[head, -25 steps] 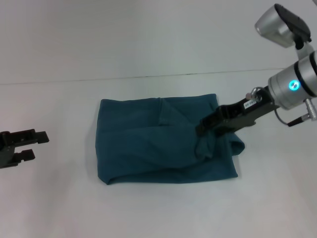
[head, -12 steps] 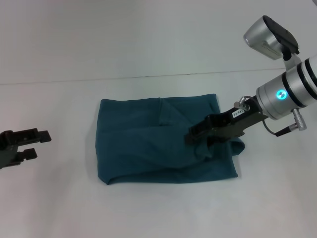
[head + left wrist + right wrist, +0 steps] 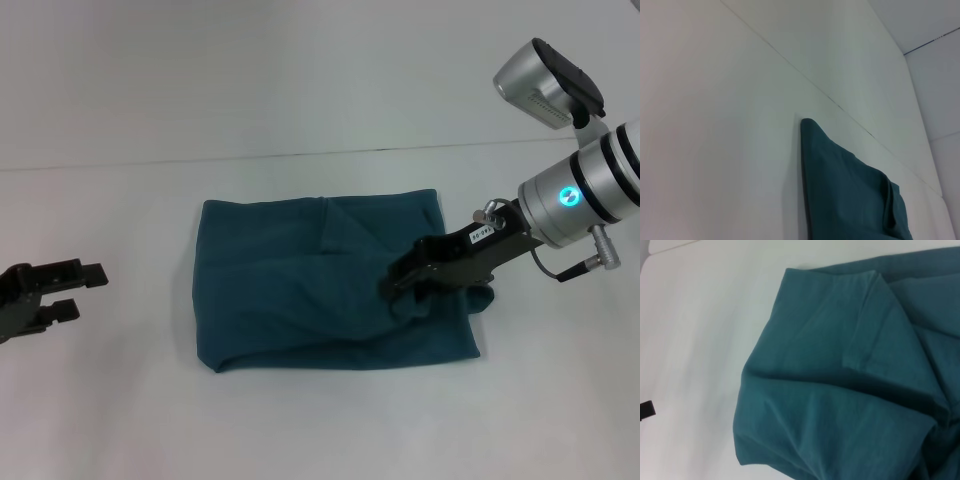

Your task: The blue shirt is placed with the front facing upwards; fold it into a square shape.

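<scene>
blue shirt (image 3: pixel 330 285) lies mid desk (image 3: pixel 320 430), already a rough rectangle. our right gripper (image 3: pixel 400 283), at shirt's 3 o'clock, has moved slightly further over the shirt w/ cloth bunched beneath; grip state: can't tell. left gripper (image 3: pixel 85 290) open, parked at 9 o'clock.

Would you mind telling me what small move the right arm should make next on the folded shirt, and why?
Probably a short press and sweep toward the near right corner. The blue shirt already lies in a rough rectangle, but the cloth bunches into a raised lump under the right tool, near the right edge. The left tool hangs off to the left, clear of the shirt.
</scene>
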Tool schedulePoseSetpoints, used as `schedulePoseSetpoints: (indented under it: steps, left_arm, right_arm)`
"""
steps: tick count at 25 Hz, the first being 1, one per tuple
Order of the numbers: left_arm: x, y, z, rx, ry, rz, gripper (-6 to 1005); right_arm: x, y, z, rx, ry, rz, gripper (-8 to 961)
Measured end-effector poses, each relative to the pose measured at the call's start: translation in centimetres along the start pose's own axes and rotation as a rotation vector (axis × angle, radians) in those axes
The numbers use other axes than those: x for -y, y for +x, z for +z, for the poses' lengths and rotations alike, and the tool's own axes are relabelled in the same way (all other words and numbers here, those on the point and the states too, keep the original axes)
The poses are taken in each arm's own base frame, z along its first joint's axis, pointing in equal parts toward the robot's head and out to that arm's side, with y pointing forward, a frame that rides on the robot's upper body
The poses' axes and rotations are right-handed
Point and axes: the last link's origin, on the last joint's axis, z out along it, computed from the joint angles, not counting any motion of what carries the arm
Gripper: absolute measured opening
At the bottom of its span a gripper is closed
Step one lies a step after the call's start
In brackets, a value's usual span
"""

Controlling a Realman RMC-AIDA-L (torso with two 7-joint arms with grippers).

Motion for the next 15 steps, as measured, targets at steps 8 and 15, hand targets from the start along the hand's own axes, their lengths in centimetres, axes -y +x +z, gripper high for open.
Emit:
schedulePoseSetpoints:
  steps: [8, 15]
  left_arm:
    - [0.07, -0.12, 0.11, 0.003, -0.001, -0.004, 752]
    - [0.16, -0.15, 0.11, 0.004, 0.004, -0.003, 752]
  right_arm:
    - [0.14, -0.18, -0.25, 0.007, 0.011, -0.003, 323]
    - [0.41, -0.01, -0.34, 0.004, 0.015, 0.002, 73]
